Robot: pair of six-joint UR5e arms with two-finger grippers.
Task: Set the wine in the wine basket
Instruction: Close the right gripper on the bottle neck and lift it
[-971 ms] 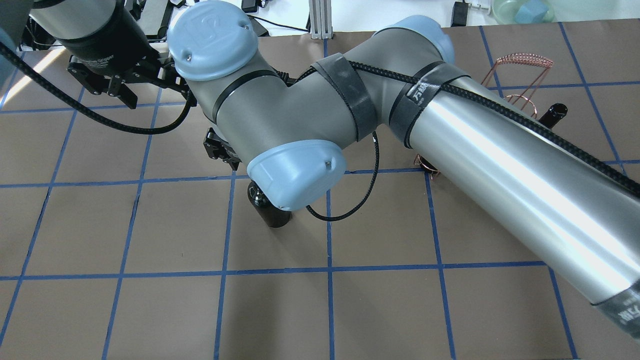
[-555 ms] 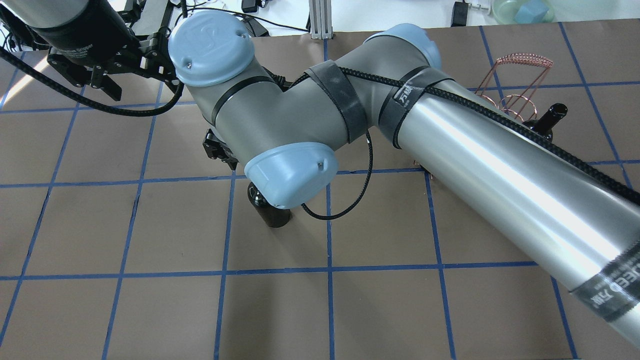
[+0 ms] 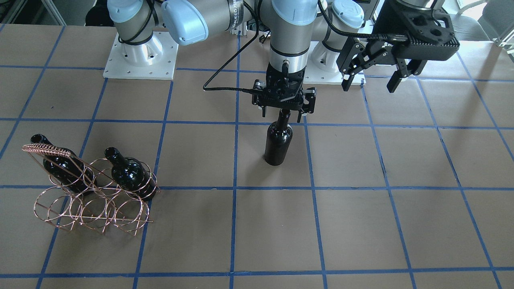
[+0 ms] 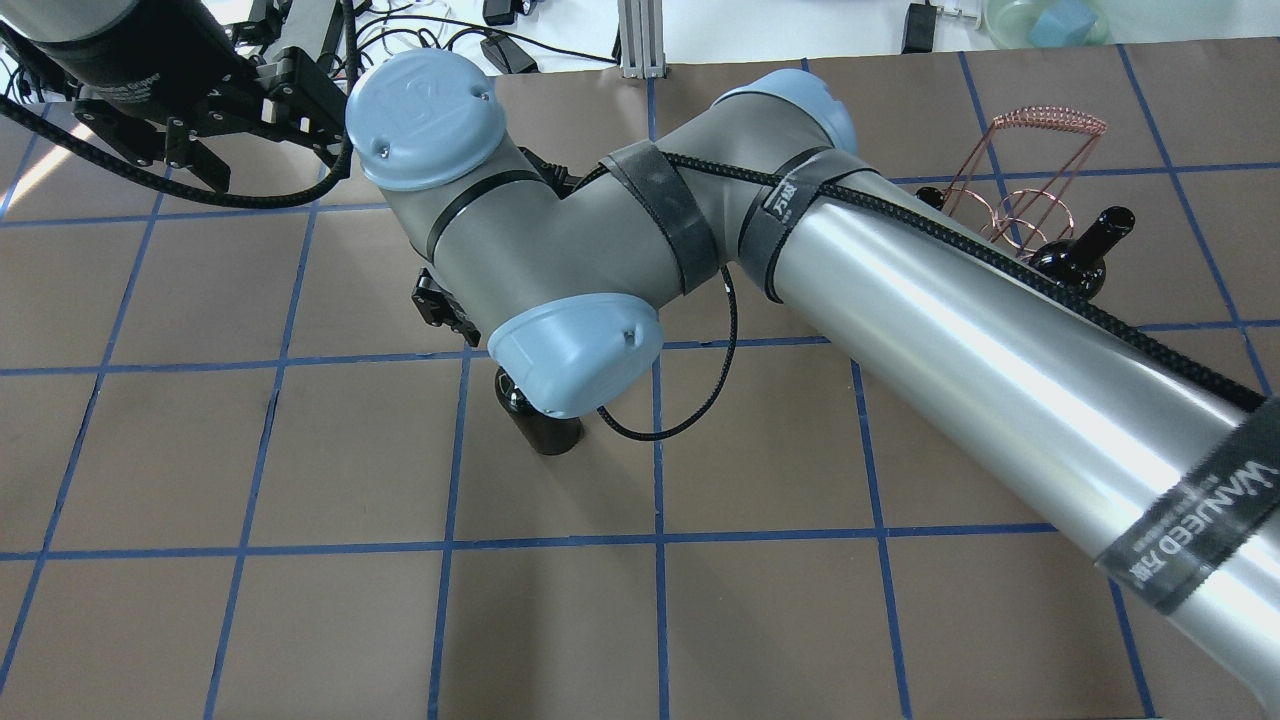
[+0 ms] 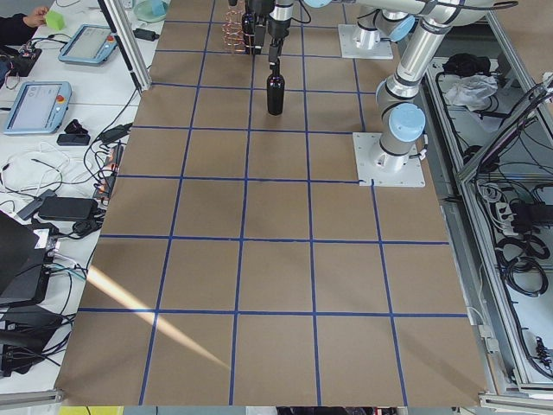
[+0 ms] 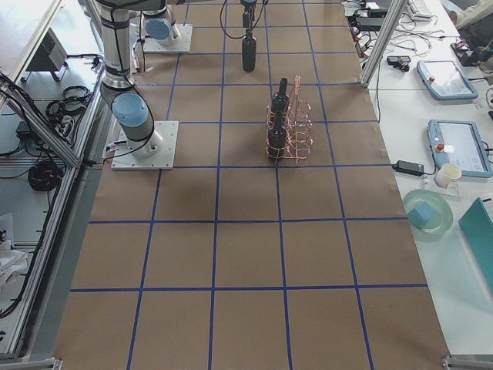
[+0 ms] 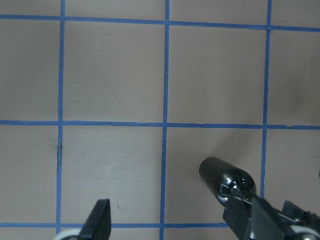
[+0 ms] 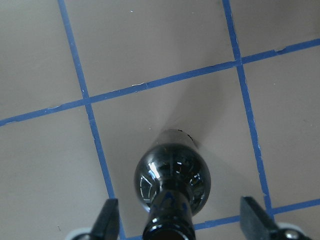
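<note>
A glossy black wine bottle (image 3: pixel 278 144) stands upright on the brown table near the middle; it also shows in the overhead view (image 4: pixel 545 430) and the right wrist view (image 8: pixel 172 180). My right gripper (image 3: pixel 283 116) is open, straight above it, one finger (image 8: pixel 107 220) on each side of the neck and apart from it. My left gripper (image 3: pixel 371 82) is open and empty, raised near the robot's base. The copper wire wine basket (image 3: pixel 92 200) stands at my right and holds two more black bottles (image 3: pixel 128 172).
The right arm's long forearm (image 4: pixel 1000 340) hides much of the basket (image 4: pixel 1030 170) in the overhead view. The table is brown paper with a blue tape grid. The arm base plates (image 3: pixel 140 56) sit at the table's robot edge.
My left gripper has drawn back toward the far left corner in the overhead view. The right arm's elbow shifted, uncovering more of the basket; the bottle has not moved.
</note>
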